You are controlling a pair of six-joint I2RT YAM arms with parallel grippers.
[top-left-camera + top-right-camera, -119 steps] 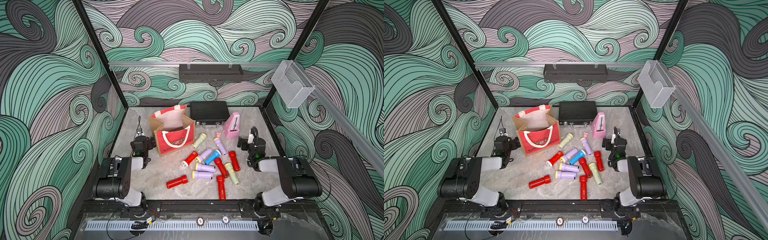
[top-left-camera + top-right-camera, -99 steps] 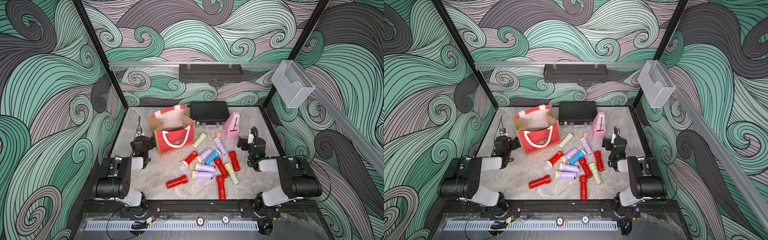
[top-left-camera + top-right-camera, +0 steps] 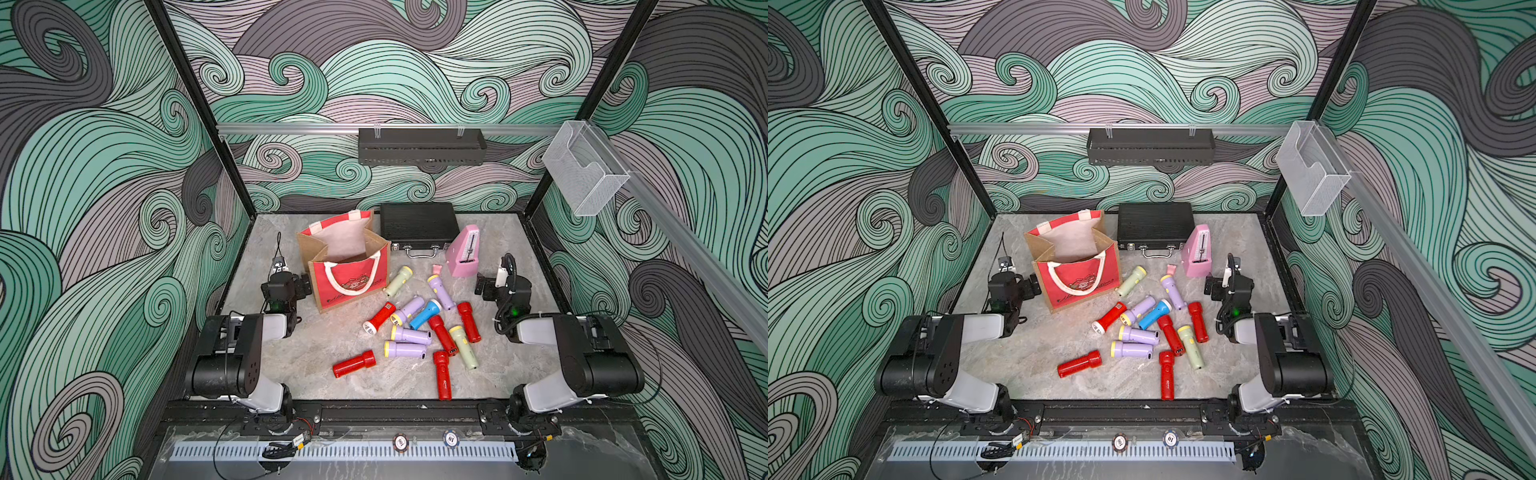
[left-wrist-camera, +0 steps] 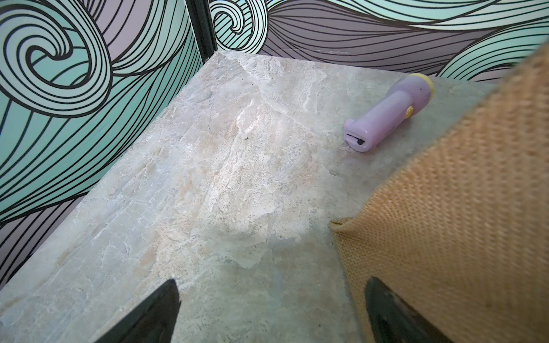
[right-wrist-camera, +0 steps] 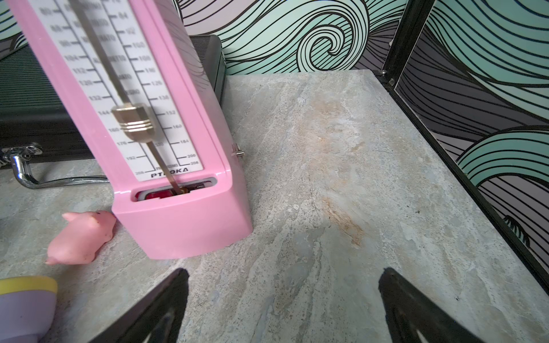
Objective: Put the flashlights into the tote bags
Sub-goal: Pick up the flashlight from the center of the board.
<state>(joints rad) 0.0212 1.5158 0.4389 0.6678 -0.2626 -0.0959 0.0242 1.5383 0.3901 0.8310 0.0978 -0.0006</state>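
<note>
The left end effector [image 4: 272, 281] and right end effector [image 5: 284, 269] were found wide and empty; the flashlights [image 3: 409, 334], scattered on the surface [image 3: 316, 365] beside the tote bag [image 3: 353, 282], were judged light, rigid, slippery, best gripped mid-barrel.

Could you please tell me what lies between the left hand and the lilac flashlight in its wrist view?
Only bare table separates the left hand from the lilac flashlight, shown in the left wrist view; the tote bag runs alongside.

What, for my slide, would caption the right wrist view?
Right gripper, jaws open, over the marble tabletop beside a pink metronome, a pink pig toy and a black case.
</note>
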